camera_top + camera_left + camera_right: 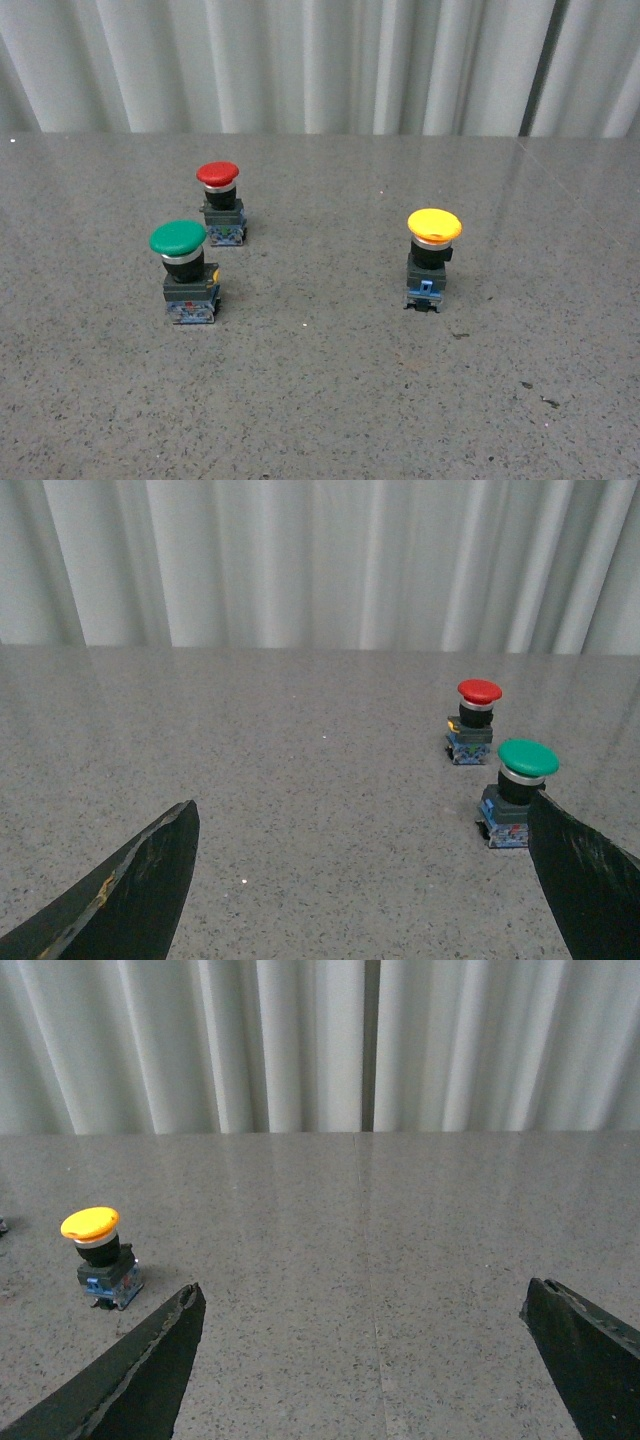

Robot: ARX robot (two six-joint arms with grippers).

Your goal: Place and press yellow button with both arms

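Observation:
The yellow button (pixel 433 258) stands upright on the grey speckled table, right of centre in the front view; yellow cap, black body, blue base. It also shows in the right wrist view (pixel 98 1256), well off to one side of my right gripper (pixel 362 1300), which is open and empty over bare table. My left gripper (pixel 365 815) is open and empty; the yellow button does not show in its view. Neither arm shows in the front view.
A green-capped button (pixel 186 270) and a smaller red-capped button (pixel 220 202) stand at the left of the table (pixel 330 400). In the left wrist view the green button (pixel 515 792) sits just beside one fingertip (pixel 575 860), the red button (pixel 473 721) behind it. White curtains hang behind.

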